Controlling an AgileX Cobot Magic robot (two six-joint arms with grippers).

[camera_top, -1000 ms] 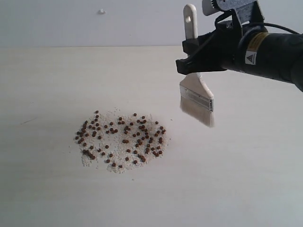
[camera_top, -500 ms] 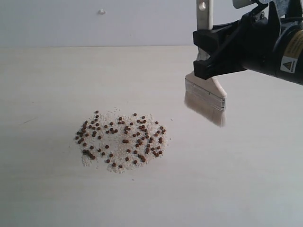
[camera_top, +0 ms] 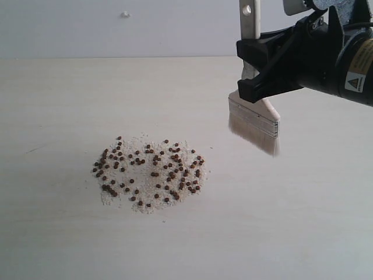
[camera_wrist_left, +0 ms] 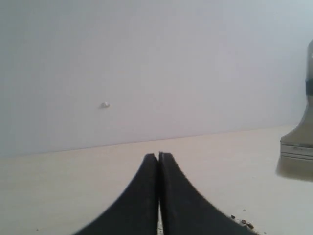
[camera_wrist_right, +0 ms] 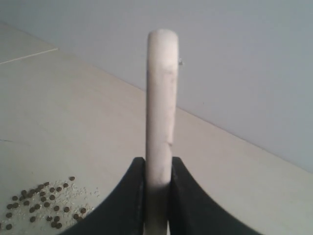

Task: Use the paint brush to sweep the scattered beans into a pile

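Reddish-brown beans (camera_top: 149,172) lie spread among pale crumbs in a loose patch at the middle left of the table; part of them shows in the right wrist view as beans (camera_wrist_right: 41,200). The paint brush (camera_top: 254,119) hangs upright above the table, to the right of the patch, bristles down and clear of the surface. My right gripper (camera_top: 252,73) is shut on its wooden handle (camera_wrist_right: 160,112). My left gripper (camera_wrist_left: 158,156) is shut with nothing in it and is not seen in the exterior view. The brush ferrule (camera_wrist_left: 297,147) appears at the edge of the left wrist view.
The pale wooden table (camera_top: 70,233) runs back to a plain grey wall (camera_top: 87,29) with one small white speck (camera_top: 125,14) on it. A few beans (camera_wrist_left: 243,223) of the patch show past the left gripper in the left wrist view.
The right arm carried the brush to the right and slightly up, turning the handle upright; over the last half second it has barely moved. The beans lie as before.
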